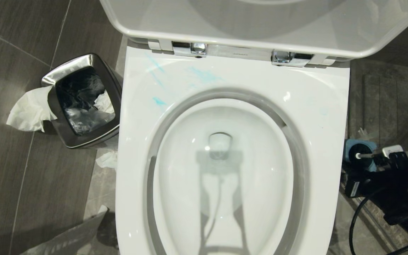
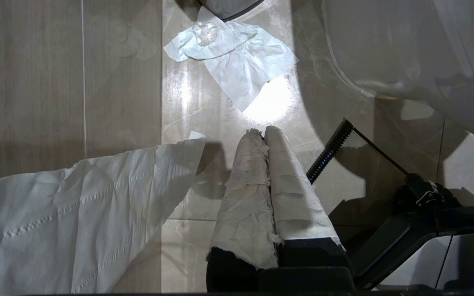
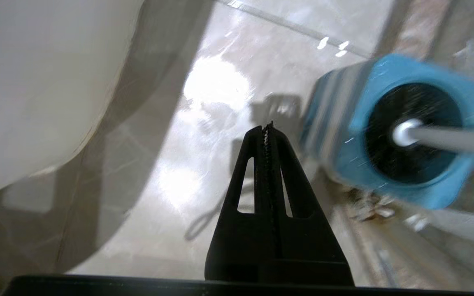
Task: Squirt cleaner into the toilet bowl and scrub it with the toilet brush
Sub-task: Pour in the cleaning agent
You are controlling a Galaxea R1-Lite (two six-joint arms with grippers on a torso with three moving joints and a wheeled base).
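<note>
The toilet bowl lay open under the head camera, its lid raised and the seat up as well. The inside looked white and clean of any coloured liquid, so I judged that no cleaner had been squirted in yet; only some pale blue smears showed on the back part of the rim. The cleaner bottle itself was not visible in any view, so its place I cannot tell. The toilet brush stood in its blue holder on the floor, its slim white handle rising from the dark opening, and nothing touched it. The right gripper hung above the floor with its black fingers pressed together and empty; the holder was near it to one side and a little ahead, and the outer wall of the bowl was on its other side. The left gripper was low beside the toilet, its paper-wrapped fingers also closed with nothing between them; a crumpled tissue lay on the floor ahead of it, and a larger sheet of paper spread to its side. A steel bin stood farther off. To my judgement both steps, squirting and scrubbing, remained to do.
</note>
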